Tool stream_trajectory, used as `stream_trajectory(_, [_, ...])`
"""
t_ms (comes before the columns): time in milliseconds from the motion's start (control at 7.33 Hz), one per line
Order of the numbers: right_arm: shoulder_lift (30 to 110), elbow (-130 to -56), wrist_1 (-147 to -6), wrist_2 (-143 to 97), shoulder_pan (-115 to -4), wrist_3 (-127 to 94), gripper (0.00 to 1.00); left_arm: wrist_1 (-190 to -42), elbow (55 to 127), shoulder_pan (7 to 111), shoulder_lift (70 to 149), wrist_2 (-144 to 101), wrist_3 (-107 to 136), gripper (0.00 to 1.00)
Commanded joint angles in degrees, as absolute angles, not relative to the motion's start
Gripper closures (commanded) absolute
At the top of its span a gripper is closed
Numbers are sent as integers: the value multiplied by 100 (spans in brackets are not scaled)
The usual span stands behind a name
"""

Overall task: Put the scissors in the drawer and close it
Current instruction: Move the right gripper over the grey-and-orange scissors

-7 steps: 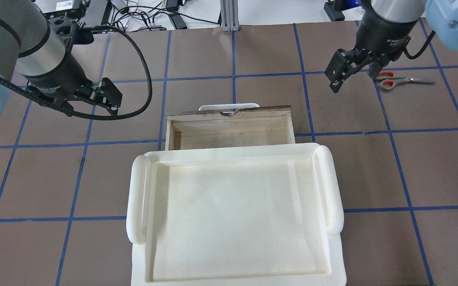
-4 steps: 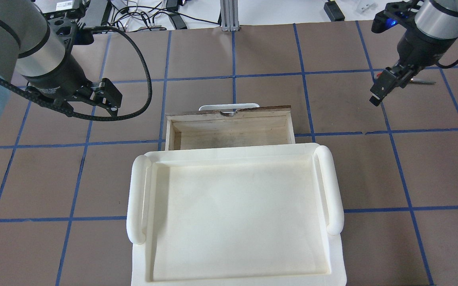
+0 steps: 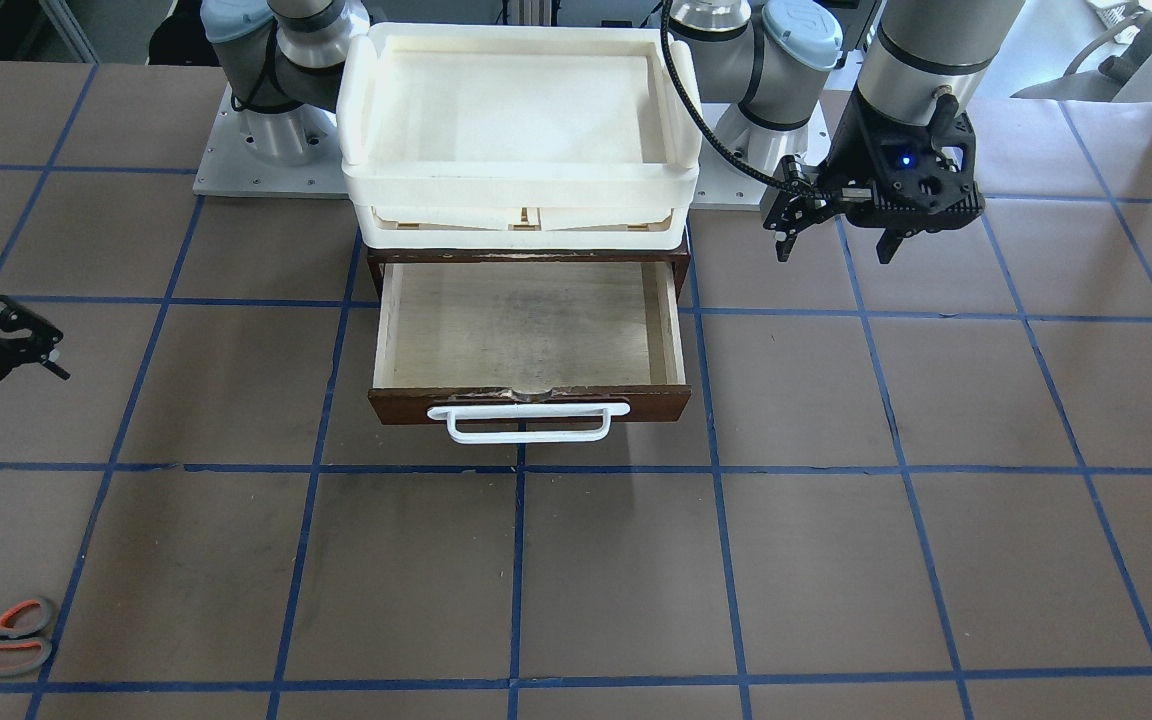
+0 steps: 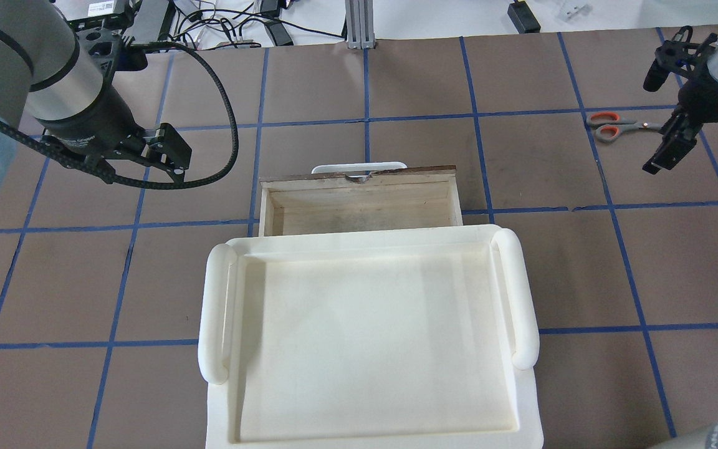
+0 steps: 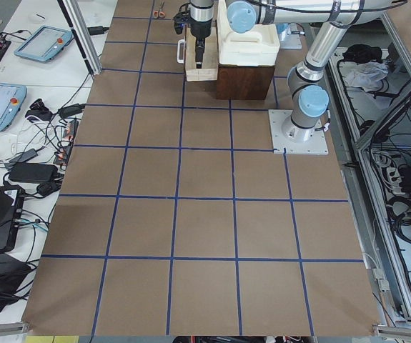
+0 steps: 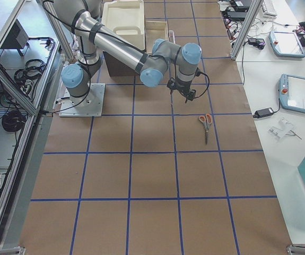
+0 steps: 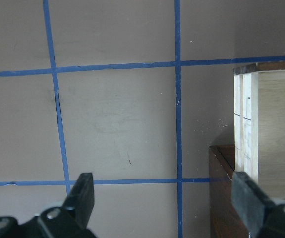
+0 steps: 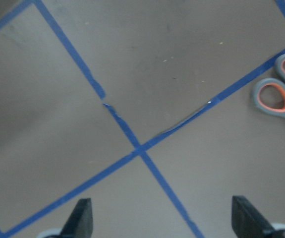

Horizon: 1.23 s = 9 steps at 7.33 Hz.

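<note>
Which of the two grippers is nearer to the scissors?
The right gripper, open just beside the scissors; the left gripper hangs far off, beyond the drawer.

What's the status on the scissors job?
Both open, empty: left gripper beside the drawer, right gripper near the scissors. Scissors lying flat, not gripped. Drawer open, nothing inside. Nothing seen in the way.

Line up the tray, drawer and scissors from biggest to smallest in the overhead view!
1. tray: sits highest and nearest the camera, so it may look extra big.
2. drawer: partly hidden under the tray.
3. scissors: clearly the smallest.
</note>
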<state>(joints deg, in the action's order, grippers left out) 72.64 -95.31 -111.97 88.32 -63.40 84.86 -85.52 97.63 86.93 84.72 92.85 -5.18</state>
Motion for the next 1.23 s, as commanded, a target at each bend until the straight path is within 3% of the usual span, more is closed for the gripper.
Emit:
stream_trajectory(0, [6455, -9527, -12668, 8825, -6057, 9813, 0, -8552, 9765, 8692, 8473, 9290, -519, 0])
stream_trajectory(409, [5741, -9221, -13455, 8518, -6029, 10310, 1, -8552, 9765, 8684, 8473, 9290, -519, 0])
stream_trajectory(818, [5003, -8379, -13447, 8332, -6029, 10503, 7, -8552, 9765, 8684, 8482, 9299, -510, 0])
stream_trajectory(1091, [4974, -8314, -13255, 8288, -6029, 10581, 9, -8552, 9756, 8684, 8499, 9299, -492, 0])
